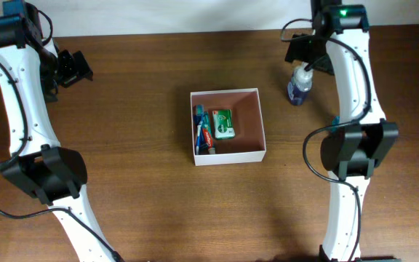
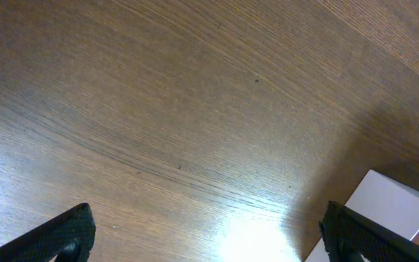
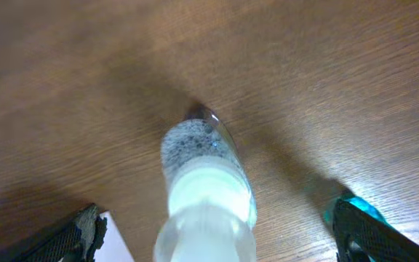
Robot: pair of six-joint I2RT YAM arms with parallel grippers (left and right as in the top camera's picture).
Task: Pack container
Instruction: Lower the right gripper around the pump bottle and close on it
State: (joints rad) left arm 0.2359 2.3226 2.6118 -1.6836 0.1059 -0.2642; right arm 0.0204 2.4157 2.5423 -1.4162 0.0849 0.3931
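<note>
The container is a square white-walled box with a reddish-brown inside at the table's middle. It holds a green packet and a toothpaste tube. Its white corner shows in the left wrist view. A blue bottle with a clear cap stands upright to the container's right; it fills the right wrist view. My right gripper is open, its fingers wide on either side of the bottle's cap, not touching. My left gripper is open and empty over bare table at the far left.
The wooden table runs to a pale wall at the back edge. Both white arms reach in from the front, left and right.
</note>
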